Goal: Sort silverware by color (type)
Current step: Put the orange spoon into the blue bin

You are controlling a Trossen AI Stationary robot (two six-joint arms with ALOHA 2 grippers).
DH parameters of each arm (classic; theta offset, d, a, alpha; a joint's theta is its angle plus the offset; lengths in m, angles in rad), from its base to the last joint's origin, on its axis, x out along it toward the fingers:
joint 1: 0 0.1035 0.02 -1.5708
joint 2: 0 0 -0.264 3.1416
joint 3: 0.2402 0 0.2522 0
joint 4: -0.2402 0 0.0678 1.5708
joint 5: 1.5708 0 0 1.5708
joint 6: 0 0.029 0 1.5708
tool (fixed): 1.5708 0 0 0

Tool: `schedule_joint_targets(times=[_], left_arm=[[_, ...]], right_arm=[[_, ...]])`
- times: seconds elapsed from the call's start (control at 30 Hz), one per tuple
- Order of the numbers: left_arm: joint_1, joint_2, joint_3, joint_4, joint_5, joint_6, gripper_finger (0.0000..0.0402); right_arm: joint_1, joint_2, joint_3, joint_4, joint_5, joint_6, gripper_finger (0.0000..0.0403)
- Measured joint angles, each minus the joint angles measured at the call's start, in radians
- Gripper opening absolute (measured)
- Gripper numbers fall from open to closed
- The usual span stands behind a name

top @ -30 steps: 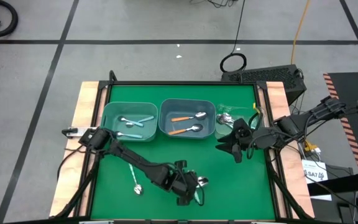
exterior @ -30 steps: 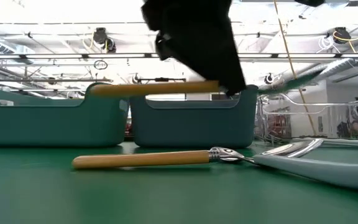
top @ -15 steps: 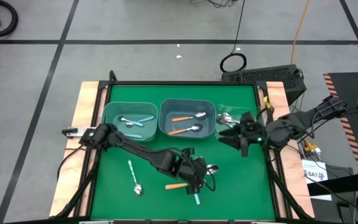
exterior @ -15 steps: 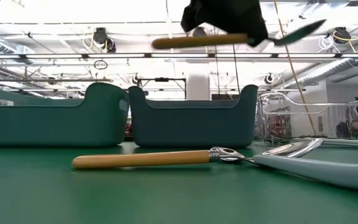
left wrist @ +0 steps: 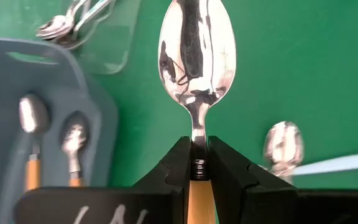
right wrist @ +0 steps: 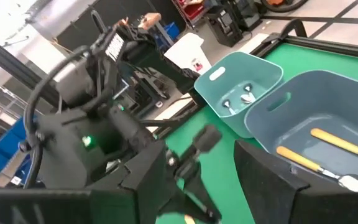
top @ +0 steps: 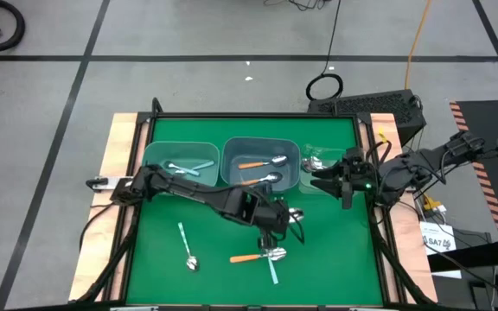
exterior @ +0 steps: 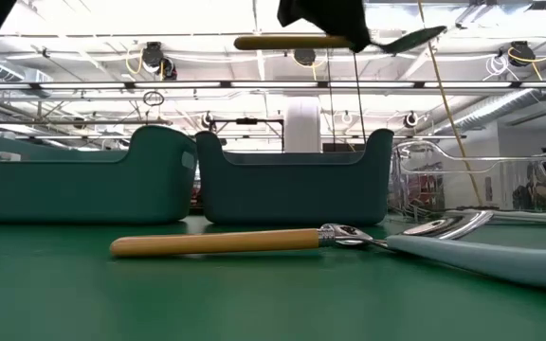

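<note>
Left wrist view: our left gripper (left wrist: 198, 163) is pinching an orange-handled spoon (left wrist: 196, 74); we are steering it toward the middle bin (top: 259, 152), rising. Right gripper (top: 328, 178) is waiting spread beside that bin.

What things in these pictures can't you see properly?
- Left hand: clamped on an orange spoon, whose handle is mostly cut off at the left wrist view's edge.
- Right hand: fingers too small and dark in the high view.
- Clear tray: its spoons are too small and glinting to count, high view.
</note>
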State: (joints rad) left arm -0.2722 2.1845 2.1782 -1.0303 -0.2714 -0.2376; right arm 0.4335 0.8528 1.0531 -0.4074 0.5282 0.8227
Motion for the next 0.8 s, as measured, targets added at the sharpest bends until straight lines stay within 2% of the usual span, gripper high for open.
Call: schedule_joint_targets(times=[0.27, 0.37, 0.53, 0.67, 0.8], left_arm=[[0.112, -0.002, 0.028, -0.147, 0.000, 0.136, 0.0043], [0.171, -0.007, 0.027, -0.156, 0.017, 0.210, 0.0043], [0.298, -0.008, 0.026, -0.152, 0.094, 0.322, 0.0043], [0.406, 0.000, 0.024, -0.133, 0.185, 0.353, 0.0043], [0.486, 0.019, 0.024, -0.134, 0.242, 0.380, 0.0043]], right_arm=[[0.000, -0.008, 0.000, -0.088, 0.000, 0.005, 0.0185], [0.000, -0.018, 0.000, -0.150, 0.000, 0.021, 0.0185], [0.000, -0.033, 0.000, -0.263, 0.000, 0.069, 0.0185], [0.000, -0.041, 0.000, -0.316, 0.001, 0.079, 0.0185], [0.000, -0.045, 0.000, -0.339, 0.048, 0.054, 0.0185]])
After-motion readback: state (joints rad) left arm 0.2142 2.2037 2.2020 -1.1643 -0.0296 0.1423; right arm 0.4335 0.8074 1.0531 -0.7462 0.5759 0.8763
